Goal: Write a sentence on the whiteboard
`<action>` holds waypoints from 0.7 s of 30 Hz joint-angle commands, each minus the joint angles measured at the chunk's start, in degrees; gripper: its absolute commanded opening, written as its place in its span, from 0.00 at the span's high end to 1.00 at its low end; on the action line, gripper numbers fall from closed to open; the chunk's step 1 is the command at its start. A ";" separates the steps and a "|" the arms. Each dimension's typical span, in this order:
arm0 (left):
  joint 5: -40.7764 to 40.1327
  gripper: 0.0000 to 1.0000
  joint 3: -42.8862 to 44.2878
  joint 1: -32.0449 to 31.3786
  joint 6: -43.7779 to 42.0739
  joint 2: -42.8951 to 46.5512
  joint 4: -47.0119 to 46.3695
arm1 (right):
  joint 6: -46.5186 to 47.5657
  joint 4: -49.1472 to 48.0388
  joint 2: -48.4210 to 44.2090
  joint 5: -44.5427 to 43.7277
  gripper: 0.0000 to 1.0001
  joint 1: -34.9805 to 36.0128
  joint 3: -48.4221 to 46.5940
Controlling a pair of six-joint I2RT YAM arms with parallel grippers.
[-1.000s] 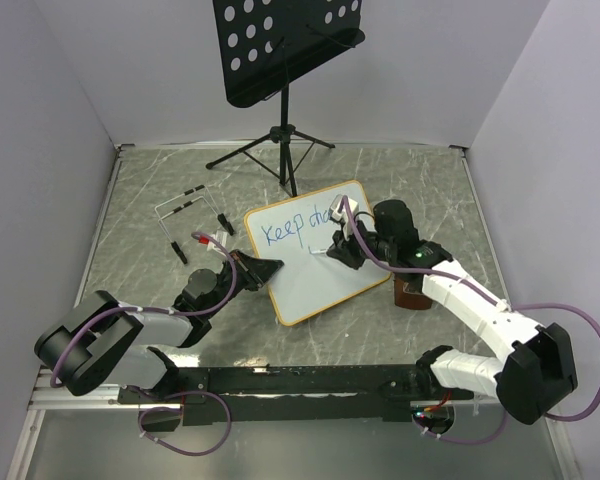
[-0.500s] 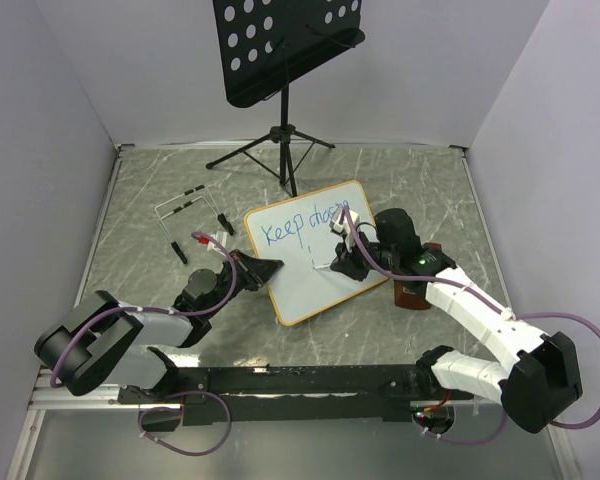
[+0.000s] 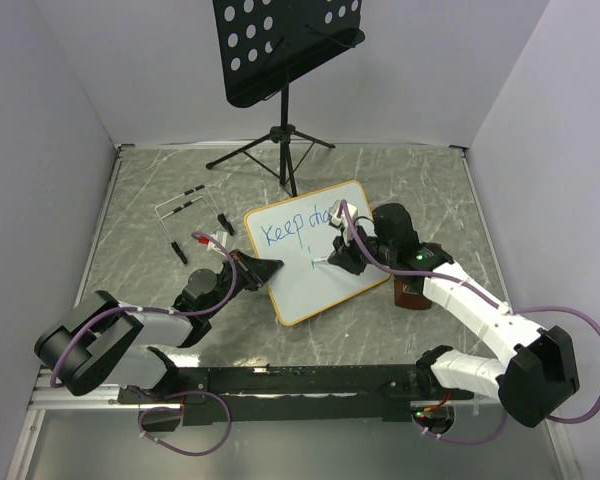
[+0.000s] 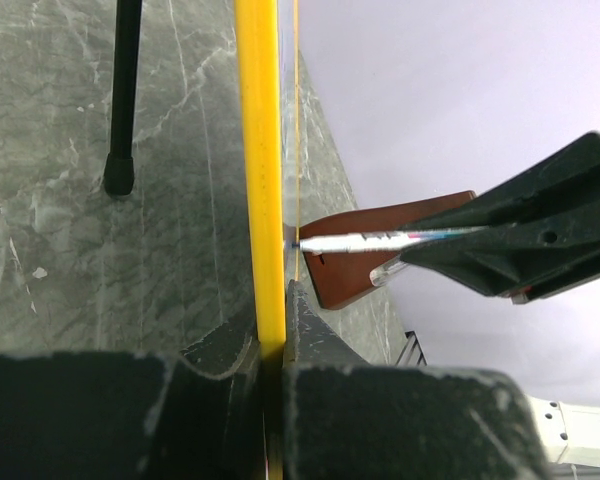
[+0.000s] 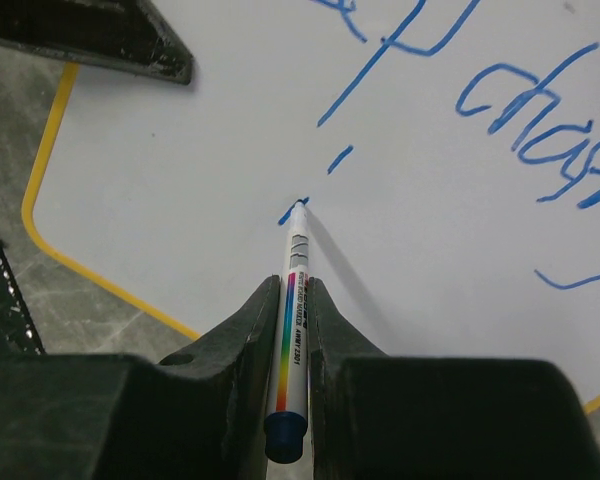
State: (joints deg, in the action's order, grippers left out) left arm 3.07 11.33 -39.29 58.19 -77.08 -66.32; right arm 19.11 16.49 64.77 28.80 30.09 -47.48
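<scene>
The whiteboard lies tilted at the table's middle, and its yellow-orange frame runs edge-on through the left wrist view. My left gripper is shut on the board's left edge. The sentence is blue lettering that reads "Keep cha"; what follows is hidden behind my right arm. My right gripper is shut on a white marker with a rainbow stripe. The marker's blue tip touches the white surface below the first line, beside two short blue strokes.
A black perforated music stand on a tripod stands at the back. A brown block lies right of the board, under my right arm. A wire rack with black feet lies at the left. Walls close in three sides.
My right gripper with the marker has shifted slightly down the board, below the first line of writing. The left gripper and the board have not moved.
</scene>
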 commanded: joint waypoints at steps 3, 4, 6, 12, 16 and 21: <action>0.97 0.99 0.80 -0.44 -2.21 1.05 -5.13 | -0.57 -3.66 2.72 -3.04 1.00 0.32 -3.84; 0.80 0.99 0.71 -0.44 -2.12 1.14 -5.13 | -0.57 -3.92 2.99 -3.22 1.00 0.32 -4.02; 0.80 0.99 0.53 -0.44 -2.21 1.14 -5.22 | -0.74 -4.10 3.78 -3.31 1.00 0.32 -4.28; 0.71 0.99 0.36 -0.44 -2.12 1.14 -5.31 | -1.10 -4.10 4.66 -3.22 1.00 0.24 -4.99; 0.71 0.99 0.36 -0.44 -2.21 1.14 -5.39 | -0.57 -3.49 3.96 -1.30 1.00 0.32 -4.37; 0.62 0.99 0.27 -0.53 -2.03 0.88 -5.92 | 0.48 -2.26 2.29 2.84 1.00 0.32 -3.41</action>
State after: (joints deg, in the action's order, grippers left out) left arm 2.46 11.25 -39.29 59.46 -77.08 -65.76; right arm 18.70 13.47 68.58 28.03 30.11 -50.61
